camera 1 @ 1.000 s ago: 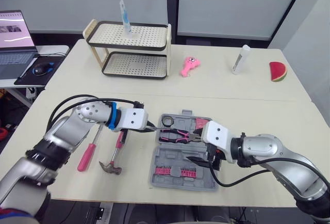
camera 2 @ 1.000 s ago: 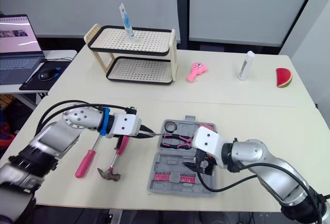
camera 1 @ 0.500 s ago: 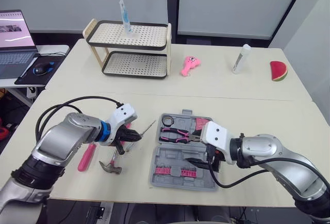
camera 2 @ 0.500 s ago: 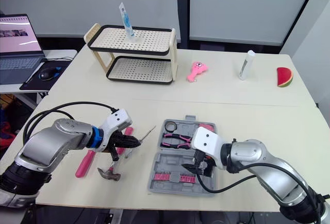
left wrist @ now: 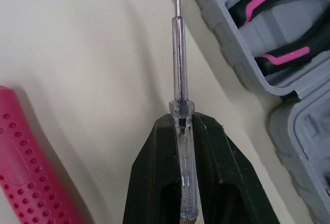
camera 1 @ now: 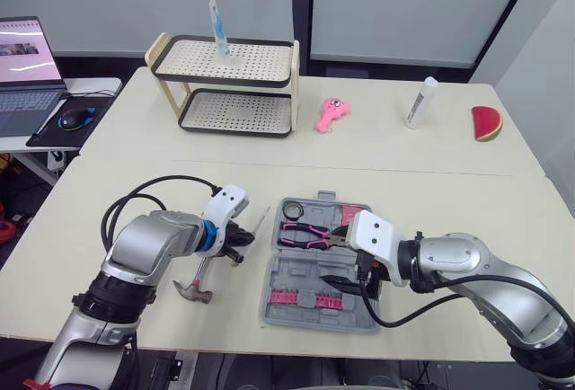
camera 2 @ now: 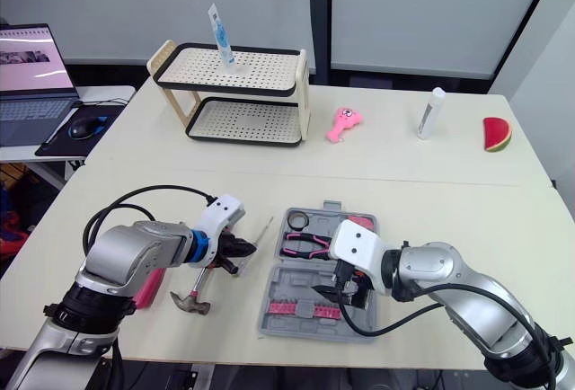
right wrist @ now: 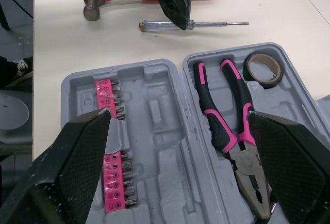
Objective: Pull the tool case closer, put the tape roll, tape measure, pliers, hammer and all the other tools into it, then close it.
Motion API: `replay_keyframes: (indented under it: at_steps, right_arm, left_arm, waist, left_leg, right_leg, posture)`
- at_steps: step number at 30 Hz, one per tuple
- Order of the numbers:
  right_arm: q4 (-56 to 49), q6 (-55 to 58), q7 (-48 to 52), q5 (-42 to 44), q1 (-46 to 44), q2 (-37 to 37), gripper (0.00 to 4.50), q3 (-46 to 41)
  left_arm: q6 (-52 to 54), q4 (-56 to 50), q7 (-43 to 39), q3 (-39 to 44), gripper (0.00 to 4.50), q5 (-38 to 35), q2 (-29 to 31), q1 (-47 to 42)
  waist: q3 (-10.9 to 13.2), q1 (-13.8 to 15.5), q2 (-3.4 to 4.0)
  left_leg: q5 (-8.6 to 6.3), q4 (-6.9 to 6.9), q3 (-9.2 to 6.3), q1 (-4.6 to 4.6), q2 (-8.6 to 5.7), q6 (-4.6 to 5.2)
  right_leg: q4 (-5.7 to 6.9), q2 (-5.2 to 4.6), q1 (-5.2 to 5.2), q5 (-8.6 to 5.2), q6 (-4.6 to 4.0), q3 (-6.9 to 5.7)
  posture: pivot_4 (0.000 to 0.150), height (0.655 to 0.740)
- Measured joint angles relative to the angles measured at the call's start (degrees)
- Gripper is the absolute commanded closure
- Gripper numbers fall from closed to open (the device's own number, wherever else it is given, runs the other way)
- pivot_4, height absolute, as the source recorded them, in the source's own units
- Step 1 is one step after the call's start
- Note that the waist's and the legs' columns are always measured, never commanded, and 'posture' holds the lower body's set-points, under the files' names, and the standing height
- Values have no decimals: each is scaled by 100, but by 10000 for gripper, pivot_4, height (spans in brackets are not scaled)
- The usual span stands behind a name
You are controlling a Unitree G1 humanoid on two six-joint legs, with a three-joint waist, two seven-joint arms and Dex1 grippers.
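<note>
**Step in hand:** loading loose tools. A slim clear-handled screwdriver (left wrist: 179,53) looks next for the open grey plastic tool case (camera 1: 305,311), which lies at the near edge of the cream surface (camera 1: 431,201).

- Right gripper (right wrist: 179,113): fingers (right wrist: 82,167) spread wide, empty, poised over the case.
- Case contents: pink bit strip (right wrist: 116,172), pink-and-black pliers (right wrist: 227,115), dark tape roll (right wrist: 264,66).
- Left gripper (camera 1: 239,246), 9 o'clock of the case: fingers (left wrist: 154,172) clamped on the screwdriver's handle, tip aimed at the case rim.
- Steel hammer with pink grip (camera 1: 196,289) and pink-handled screwdriver (camera 2: 148,287): outside the case, 9 o'clock.

**Next move, by my judgement:** release the clear screwdriver onto the cream surface, outside the case at 9 o'clock.

**Far, 12 o'clock:** cream two-tier rack (camera 1: 225,84), pink toy (camera 1: 331,113), white tube (camera 1: 420,102), watermelon-slice toy (camera 1: 485,125).

**10 o'clock:** laptop (camera 1: 22,57) on a second surface, with grey wall panels behind.
</note>
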Motion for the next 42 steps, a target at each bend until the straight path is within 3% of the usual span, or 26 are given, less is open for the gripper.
replay_keyframes:
  at_steps: [3, 10, 15, 22, 28, 42]
  right_arm:
    - [0, 5, -1, 2, 0, 0, 0, 0]
    - [-6, 31, -5, 5, 0, 4, 0, -1]
    - [-79, 49, -15, 68, 41, 0, 0, -105]
    - [-182, -22, -86, 107, 126, 27, 0, -221]
    - [-183, -133, -186, 81, 126, 113, 0, -211]
    - [-183, -143, -252, 43, 126, 140, 0, -175]
  left_arm:
    - [20, 62, 154, 99, 44155, 4, -102, 0]
    - [-34, 224, 449, 232, 22587, 69, -207, 76]
    - [-193, -359, 376, 483, 6595, -11, 77, 380]
    - [-2091, -993, -480, 880, 6595, -134, 454, 1484]
    - [-3684, 27, -1222, 1074, 6595, -70, 468, 1664]
    - [-4502, 1172, -1421, 411, 6595, 797, 219, 1179]
  waist:
    - [1, 2, 1]
    - [2, 16, 2]
    - [2, 18, 2]
    - [3, 26, 5]
    - [4, 26, 6]
    - [3, 25, 6]
  left_leg:
    - [0, 0, -1, 2, 0, 0]
    - [0, -2, -3, -8, 0, -1]
    - [1, 2, -2, -44, 0, -2]
    - [1, 2, 2, -46, 0, -3]
    - [2, 2, 0, -46, 0, -3]
    - [2, 4, -2, -47, 0, -2]
  right_leg:
    - [0, 0, 1, 1, -2, 0]
    - [-3, -1, -9, 3, -5, -1]
    - [3, -3, -42, 4, -6, 0]
    - [2, -5, -42, 4, -9, -2]
    - [2, -4, -43, 7, -13, -7]
    - [7, -3, -42, 7, -13, -9]
  posture:
    - [1500, 7350]
    - [1500, 7350]
    - [1500, 7350]
    - [1500, 7350]
    - [1500, 7350]
    - [1500, 7350]
